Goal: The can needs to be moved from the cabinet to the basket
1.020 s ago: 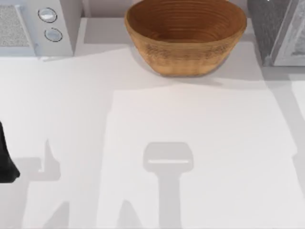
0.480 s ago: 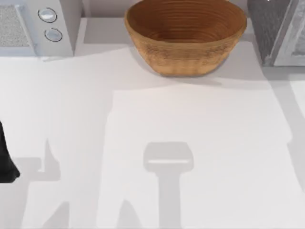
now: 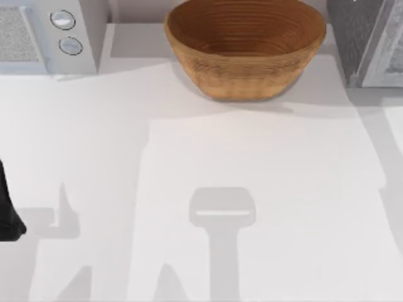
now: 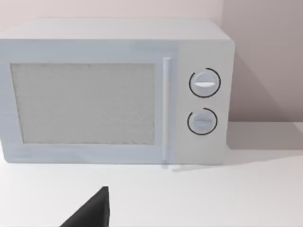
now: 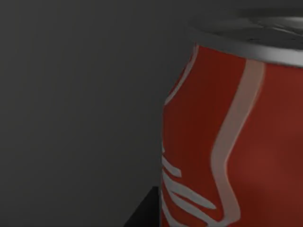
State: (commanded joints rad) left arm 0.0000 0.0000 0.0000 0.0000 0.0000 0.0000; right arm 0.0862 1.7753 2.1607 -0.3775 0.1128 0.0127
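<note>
The red can (image 5: 236, 142), with white script and a silver top, stands very close before my right wrist camera against a dark grey interior. A dark piece of my right gripper (image 5: 142, 210) shows just beside the can's lower part. The grey cabinet (image 3: 352, 31), speckled on its side, stands at the table's back right corner. The wicker basket (image 3: 245, 78) sits at the back middle, with nothing inside it. My left arm (image 3: 7, 211) is parked at the table's left edge.
A white microwave (image 3: 38, 31) with two round knobs stands at the back left and faces the left wrist camera (image 4: 113, 90). The white table (image 3: 252, 157) stretches broad and bare in front of the basket.
The shadow at the table's right edge has shifted slightly. The basket, the microwave and the left arm have not moved.
</note>
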